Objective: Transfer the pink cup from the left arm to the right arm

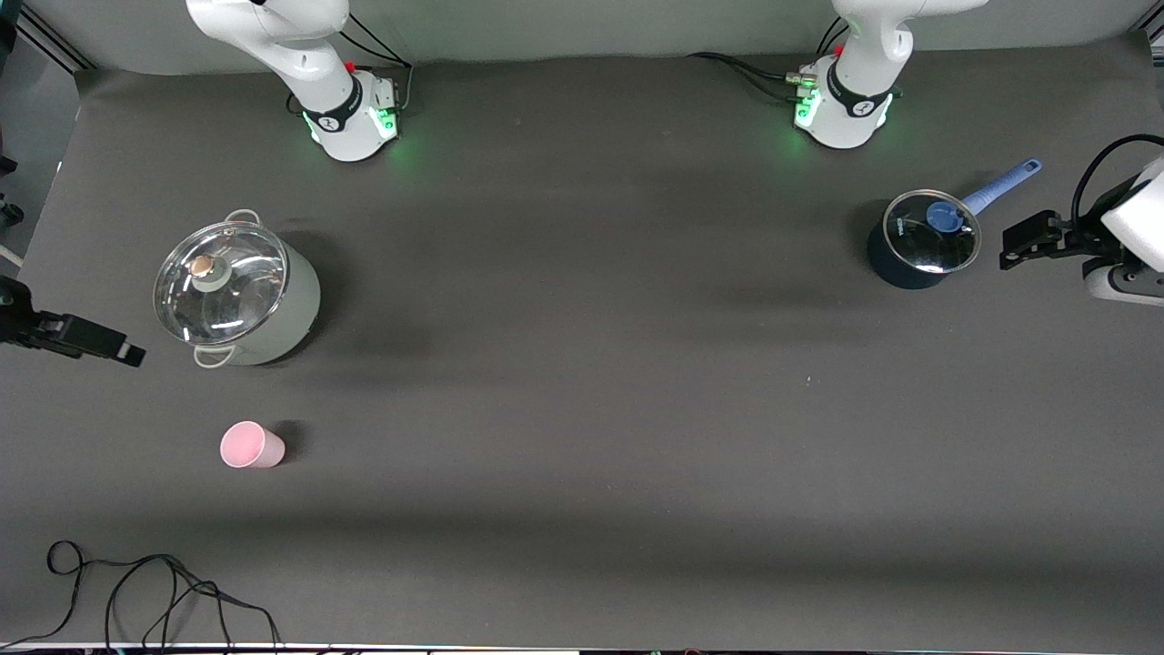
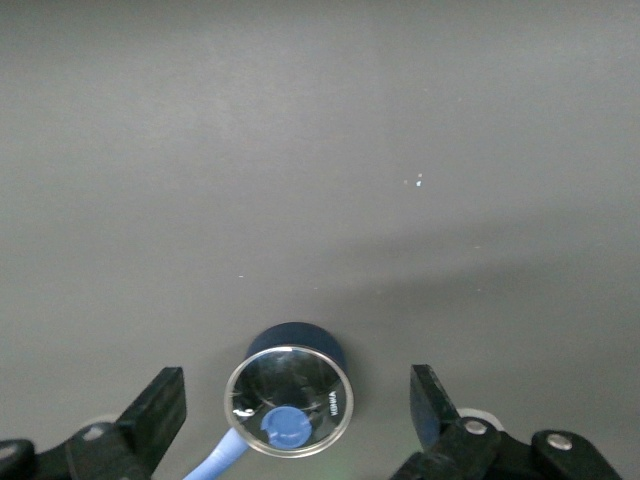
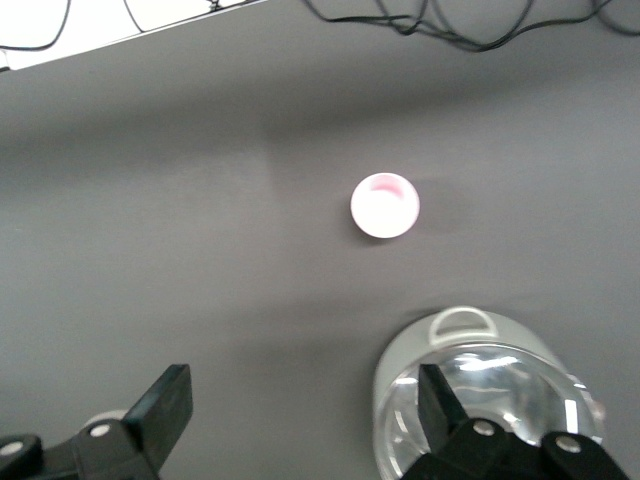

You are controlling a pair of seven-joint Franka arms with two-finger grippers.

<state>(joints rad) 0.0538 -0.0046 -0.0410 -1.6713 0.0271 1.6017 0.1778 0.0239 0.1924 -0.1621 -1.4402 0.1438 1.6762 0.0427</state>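
Black cable (image 1: pixel 155 591) lies in loops at the bench's (image 1: pixel 582 382) edge closest to the front camera, toward the right arm's end. Just farther from that camera than the cable stands the pink cup (image 1: pixel 251 446), upright on the dark bench with its mouth up, touched by nothing; in the right wrist view the pale rim and pink inside of the cup (image 3: pixel 385 205) show from above. Farther still from the front camera, near the cup but apart from it, sits a pale green pot (image 1: pixel 238 301) with two loop handles and a glass lid (image 1: pixel 220 282) topped by a round knob.

At that end of the bench the right end effector (image 1: pixel 114 347) hangs in the air beside the green pot, its fingers spread wide and holding nothing; the right wrist view shows one black finger (image 3: pixel 160 408) over bare bench and the other over the pot's lid.

Well apart, toward the left arm's end, a small dark blue saucepan (image 1: pixel 918 244) with a light blue handle (image 1: pixel 1000 186) carries a glass lid with a blue knob. The left end effector (image 1: pixel 1018 247) hovers just beside it, also released and empty, and its fingers (image 2: pixel 160 410) frame the saucepan in the left wrist view.
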